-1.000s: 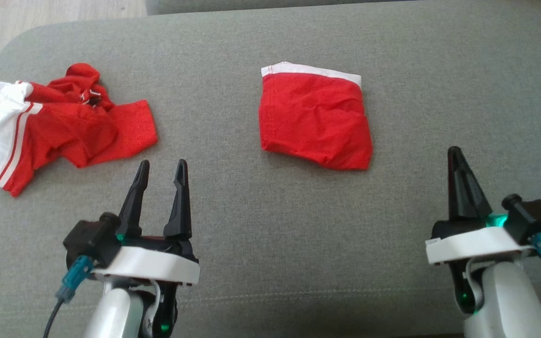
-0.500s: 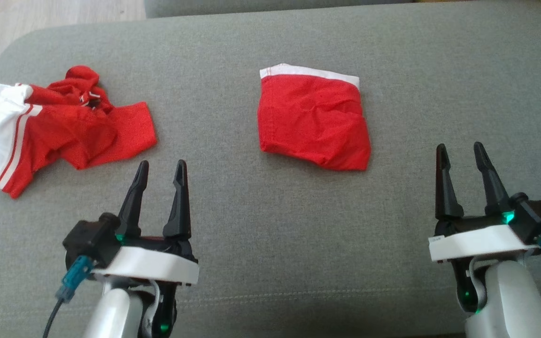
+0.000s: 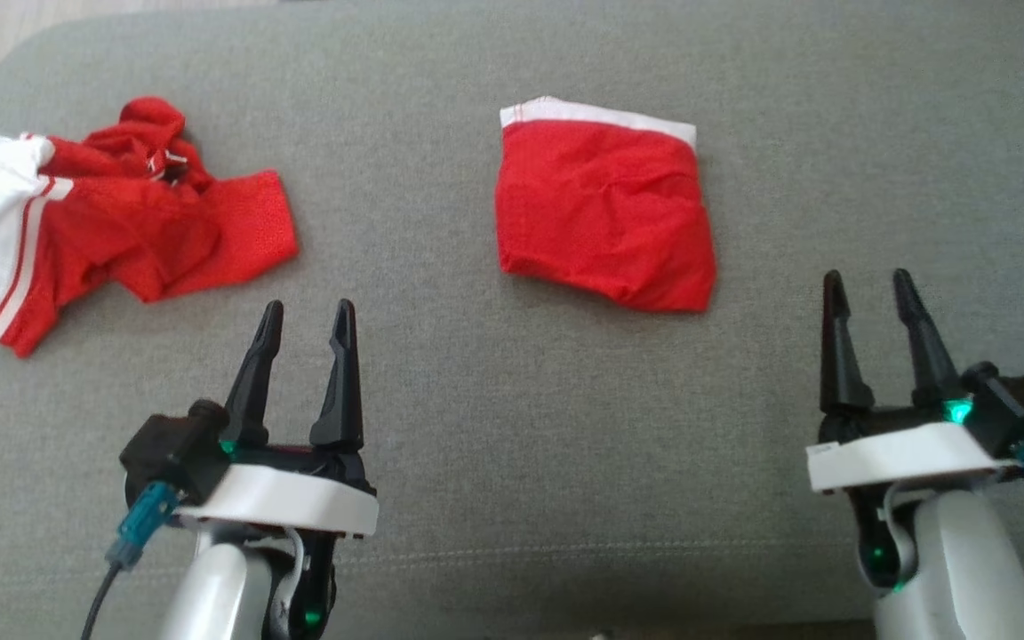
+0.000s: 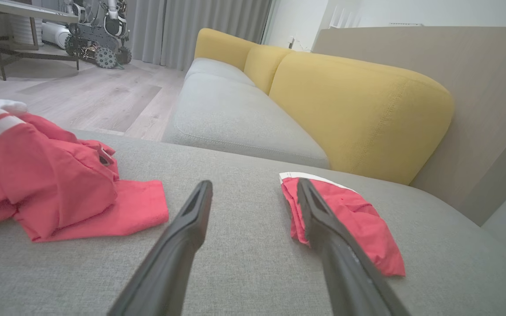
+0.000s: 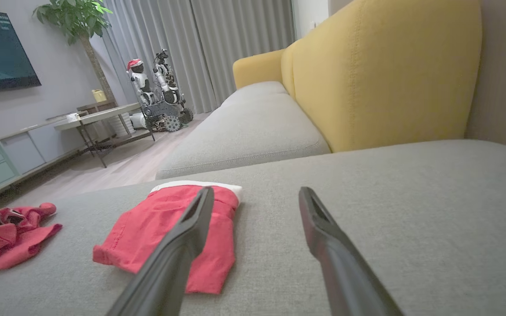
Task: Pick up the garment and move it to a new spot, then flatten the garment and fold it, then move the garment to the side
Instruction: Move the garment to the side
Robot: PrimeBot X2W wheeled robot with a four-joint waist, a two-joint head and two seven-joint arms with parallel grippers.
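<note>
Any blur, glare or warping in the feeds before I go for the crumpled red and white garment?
Head view: soft, evenly lit, no glare; the crumpled red and white garment casts only a thin shadow. Left wrist view: sharper, but reds wash to pink and wide-angle curves the grey fabric cushion. Right wrist view: likewise.

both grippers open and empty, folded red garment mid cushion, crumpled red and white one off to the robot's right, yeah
Not quite: the crumpled red and white garment lies to the robot's left, not its right, as the head view shows. The rest holds: the left gripper and right gripper are open and empty, and the folded red garment sits mid cushion.
</note>
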